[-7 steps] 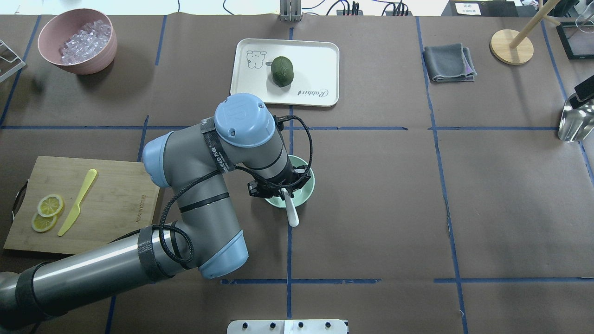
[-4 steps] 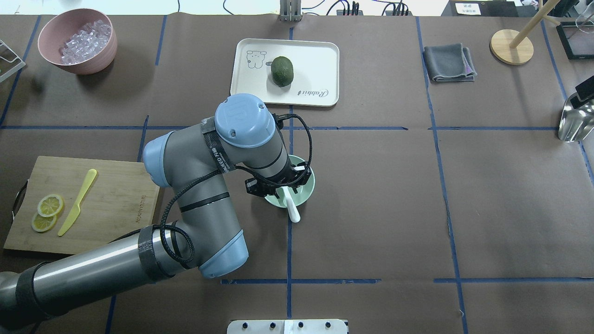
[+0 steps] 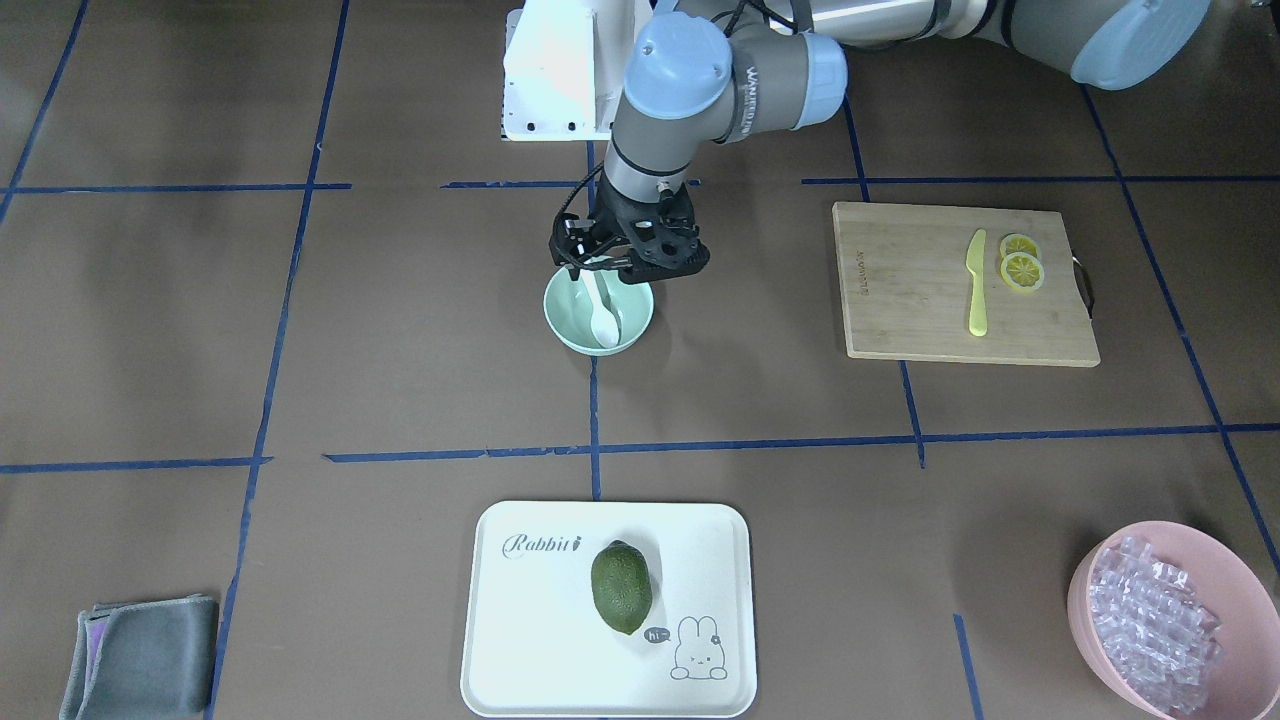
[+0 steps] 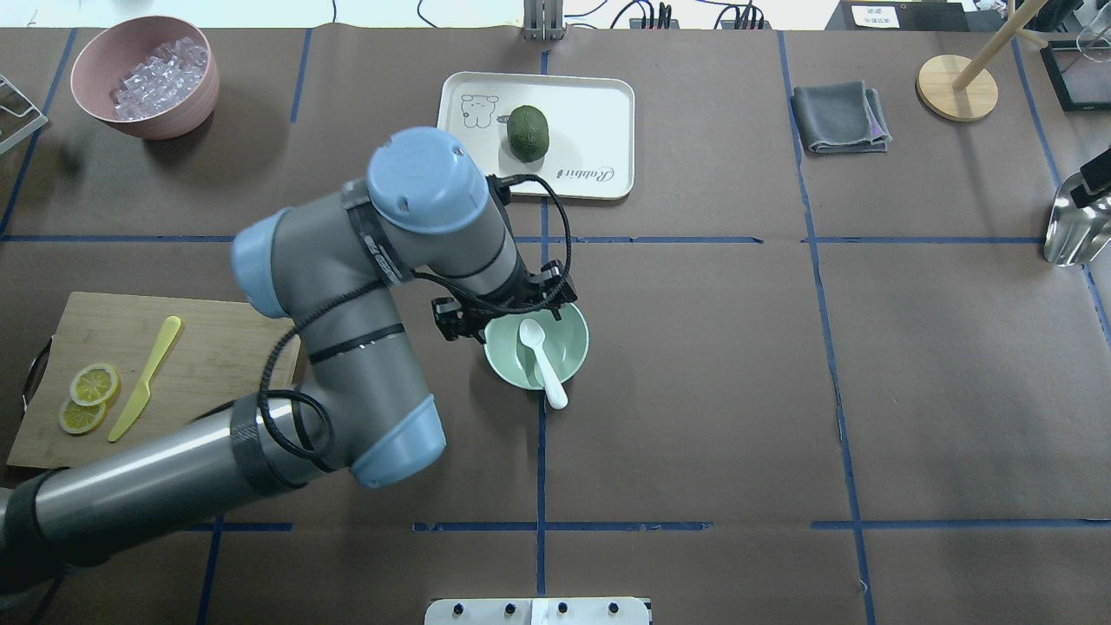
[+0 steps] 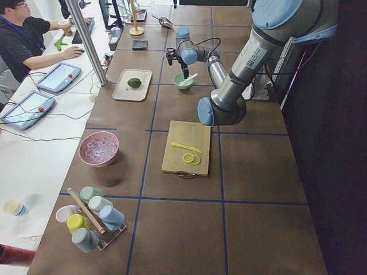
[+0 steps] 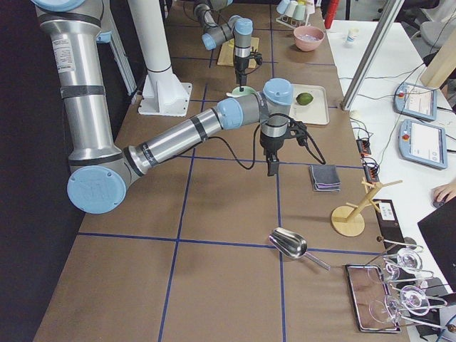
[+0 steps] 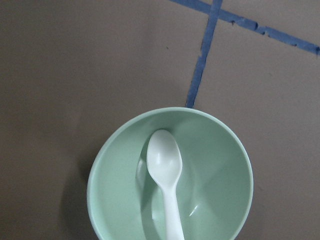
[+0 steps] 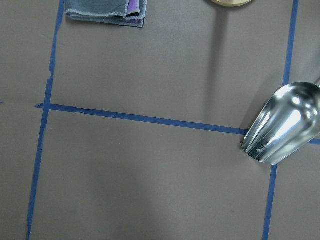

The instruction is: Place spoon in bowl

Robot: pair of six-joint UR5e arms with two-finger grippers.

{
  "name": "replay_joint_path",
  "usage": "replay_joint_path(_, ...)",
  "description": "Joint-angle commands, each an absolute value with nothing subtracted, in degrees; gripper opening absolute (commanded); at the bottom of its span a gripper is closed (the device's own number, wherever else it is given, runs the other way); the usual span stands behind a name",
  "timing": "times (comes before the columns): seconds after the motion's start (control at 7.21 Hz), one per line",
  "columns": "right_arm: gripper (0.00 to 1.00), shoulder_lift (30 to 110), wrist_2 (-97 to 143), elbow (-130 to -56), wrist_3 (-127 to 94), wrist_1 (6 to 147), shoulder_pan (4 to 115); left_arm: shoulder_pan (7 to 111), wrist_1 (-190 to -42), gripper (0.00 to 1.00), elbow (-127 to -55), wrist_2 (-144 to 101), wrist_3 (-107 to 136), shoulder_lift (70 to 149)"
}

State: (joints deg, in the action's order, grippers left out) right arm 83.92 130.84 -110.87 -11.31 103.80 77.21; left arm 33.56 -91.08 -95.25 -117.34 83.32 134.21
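The white spoon (image 4: 540, 356) lies in the mint-green bowl (image 4: 568, 345), scoop inside and handle resting over the rim on the robot's side. It shows the same way in the front view, spoon (image 3: 603, 312) in bowl (image 3: 565, 322), and in the left wrist view, spoon (image 7: 167, 180) in bowl (image 7: 215, 170). My left gripper (image 4: 505, 314) hovers above the bowl's far-left rim, open and empty, apart from the spoon. My right gripper (image 6: 273, 169) hangs high over the table's right part, near the grey cloth; it is open.
A white tray (image 4: 599, 104) with a green fruit (image 4: 528, 132) sits beyond the bowl. A cutting board (image 4: 217, 365) with a yellow knife (image 4: 146, 378) and lemon slices is at left. A pink bowl of ice cubes (image 4: 143, 74), a grey cloth (image 4: 840, 117) and a metal scoop (image 4: 1076, 227) stand around.
My left gripper has let go of the spoon and moved a little up and towards the bowl's far-left rim. The spoon now rests in the bowl, its scoop uncovered.
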Motion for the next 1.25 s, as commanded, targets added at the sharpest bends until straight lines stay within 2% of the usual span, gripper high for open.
replay_joint_path(0.0,1.00,87.4,134.6,-109.0,-3.1,103.7,81.4,41.8,-77.0,1.00,-107.4,-120.1,65.3,126.6)
replay_joint_path(0.28,1.00,88.8,137.2,-103.1,7.2,103.7,87.5,51.5,-75.3,1.00,-112.7,-120.6,46.3,115.2)
replay_joint_path(0.42,1.00,91.1,137.9,-100.1,10.3,99.3,89.5,56.9,-75.3,1.00,-112.8,-122.8,37.9,110.9)
replay_joint_path(0.55,1.00,92.9,137.8,-94.7,9.7,89.0,90.5,62.1,-75.3,1.00,-112.3,-125.9,30.0,107.1)
replay_joint_path(0.69,1.00,92.8,137.6,-92.0,8.3,85.2,91.2,68.8,-75.2,1.00,-111.0,-130.4,22.4,104.1)
replay_joint_path(1.11,1.00,92.8,137.4,-93.8,4.6,84.6,91.9,83.5,-76.3,1.00,-100.8,-133.4,-0.2,94.8)
